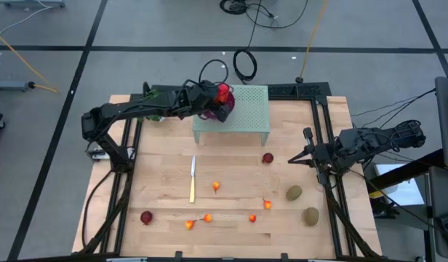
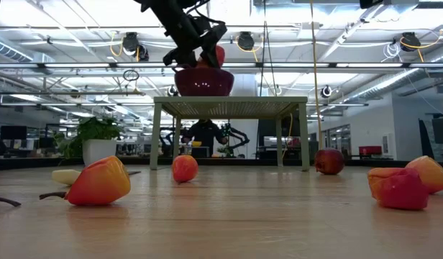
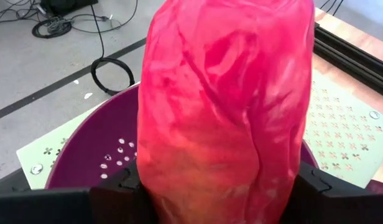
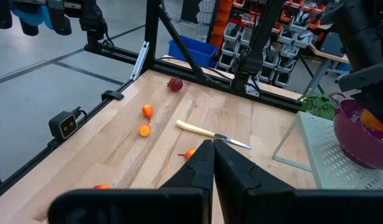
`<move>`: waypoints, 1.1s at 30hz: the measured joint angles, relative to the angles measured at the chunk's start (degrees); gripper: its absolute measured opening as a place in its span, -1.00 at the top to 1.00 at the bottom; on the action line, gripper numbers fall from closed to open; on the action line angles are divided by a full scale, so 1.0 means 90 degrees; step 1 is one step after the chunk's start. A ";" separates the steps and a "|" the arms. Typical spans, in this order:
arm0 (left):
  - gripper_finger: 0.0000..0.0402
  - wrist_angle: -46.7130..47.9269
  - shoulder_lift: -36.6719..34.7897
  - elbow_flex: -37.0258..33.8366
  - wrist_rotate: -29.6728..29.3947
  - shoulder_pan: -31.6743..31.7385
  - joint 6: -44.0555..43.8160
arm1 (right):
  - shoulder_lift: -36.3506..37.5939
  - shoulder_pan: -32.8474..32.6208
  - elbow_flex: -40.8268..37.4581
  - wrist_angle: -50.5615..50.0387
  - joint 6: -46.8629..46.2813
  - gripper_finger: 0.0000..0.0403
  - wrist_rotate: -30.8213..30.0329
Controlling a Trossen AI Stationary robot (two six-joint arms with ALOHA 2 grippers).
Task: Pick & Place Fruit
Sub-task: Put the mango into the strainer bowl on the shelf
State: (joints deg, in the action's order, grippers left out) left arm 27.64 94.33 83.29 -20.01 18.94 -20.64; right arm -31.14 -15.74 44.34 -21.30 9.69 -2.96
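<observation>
Two fingers of the left gripper (image 1: pixel 222 97) were closed around the red-yellow mango (image 3: pixel 226 106), held above the purple bowl (image 3: pixel 95 149) on the green stand (image 1: pixel 246 116), upper centre of the high view. Right gripper (image 1: pixel 293 159) rested shut at right, holding nothing

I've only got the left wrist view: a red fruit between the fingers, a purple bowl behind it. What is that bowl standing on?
Observer: The purple bowl sits on a small pale green stand at the table's far edge; the left gripper holds the mango over it.
Operator: And the right arm?
Observer: The right gripper is shut and empty, at the table's right side.
Operator: Any fruit left?
Observer: Two kiwis, among others, lie on the table.
</observation>
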 joint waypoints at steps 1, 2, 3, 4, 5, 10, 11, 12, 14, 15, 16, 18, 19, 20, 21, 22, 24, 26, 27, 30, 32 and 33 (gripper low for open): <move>-0.09 0.0006 0.0013 0.0000 0.0002 0.0000 0.0000 | -0.0001 0.0001 0.0000 0.0000 0.0000 0.98 0.0000; -0.09 0.0052 0.0025 -0.0001 0.0002 0.0000 -0.0002 | -0.0002 0.0001 0.0000 0.0000 0.0000 0.98 0.0000; -0.09 0.0074 0.0070 -0.0012 -0.0001 0.0000 -0.0002 | 0.0001 -0.0001 0.0000 0.0000 0.0000 0.98 0.0000; -0.09 0.0059 0.0124 -0.0012 -0.0009 0.0000 -0.0006 | 0.0001 -0.0001 0.0000 0.0000 0.0000 0.98 0.0000; -0.09 0.0066 0.0154 -0.0015 -0.0028 0.0000 -0.0038 | -0.0001 0.0002 0.0000 0.0000 0.0000 0.98 0.0000; -0.09 -0.0122 0.0177 -0.0012 -0.0113 0.0006 0.0002 | 0.0001 0.0002 0.0000 0.0002 0.0000 0.98 0.0000; -0.09 -0.0067 0.0178 -0.0016 -0.0112 0.0022 0.0023 | 0.0001 0.0002 0.0000 0.0000 0.0000 0.98 0.0000; -0.09 -0.0029 0.0185 -0.0019 -0.0105 0.0037 0.0066 | 0.0001 -0.0001 0.0000 0.0002 0.0000 0.98 0.0000; -0.09 -0.0043 0.0230 -0.0019 -0.0077 0.0049 0.0077 | 0.0001 0.0001 0.0000 0.0002 0.0000 0.98 0.0000; -0.09 -0.0040 0.0240 -0.0019 -0.0059 0.0051 0.0073 | 0.0001 -0.0001 0.0000 0.0002 0.0000 0.98 0.0000; -0.09 -0.0024 0.0250 -0.0019 -0.0045 0.0053 0.0073 | 0.0001 0.0002 0.0000 0.0002 0.0000 0.98 0.0000; -0.09 -0.0022 0.0257 -0.0019 -0.0034 0.0049 0.0099 | 0.0001 -0.0001 0.0000 0.0002 0.0000 0.98 0.0000; -0.09 -0.0036 0.0255 -0.0019 -0.0025 0.0049 0.0098 | 0.0001 0.0000 0.0000 0.0002 0.0000 0.98 0.0000; -0.09 -0.0046 0.0252 -0.0019 -0.0002 0.0049 0.0104 | 0.0001 -0.0001 0.0000 0.0002 0.0000 0.98 0.0000; -0.09 -0.0047 0.0252 -0.0019 0.0002 0.0049 0.0102 | 0.0001 -0.0001 0.0000 0.0002 0.0000 0.98 0.0000; -0.09 -0.0043 0.0252 -0.0019 0.0002 0.0051 0.0106 | 0.0001 0.0002 0.0000 0.0002 0.0000 0.98 0.0000; -0.09 -0.0038 0.0252 -0.0019 0.0002 0.0053 0.0115 | 0.0001 0.0000 0.0000 0.0002 0.0000 0.98 0.0000; -0.12 -0.0039 0.0250 -0.0019 0.0013 0.0053 0.0114 | 0.0001 0.0000 0.0000 0.0002 0.0000 0.98 0.0000; -0.14 -0.0032 0.0252 -0.0019 0.0027 0.0053 0.0114 | 0.0001 -0.0001 0.0000 0.0002 0.0000 0.98 0.0000; -0.23 0.0003 0.0252 -0.0019 0.0029 0.0053 0.0114 | 0.0001 0.0000 0.0000 0.0002 0.0000 0.98 0.0000; -0.28 -0.0001 0.0252 -0.0019 0.0029 0.0053 0.0114 | 0.0001 0.0001 0.0000 0.0002 0.0000 0.98 0.0000; -0.30 0.0002 0.0252 -0.0019 0.0029 0.0053 0.0114 | 0.0001 0.0001 0.0000 0.0002 0.0000 0.98 0.0000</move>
State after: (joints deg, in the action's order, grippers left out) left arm 27.66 96.60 83.11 -19.75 19.42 -19.62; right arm -31.14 -15.73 44.34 -21.28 9.69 -2.96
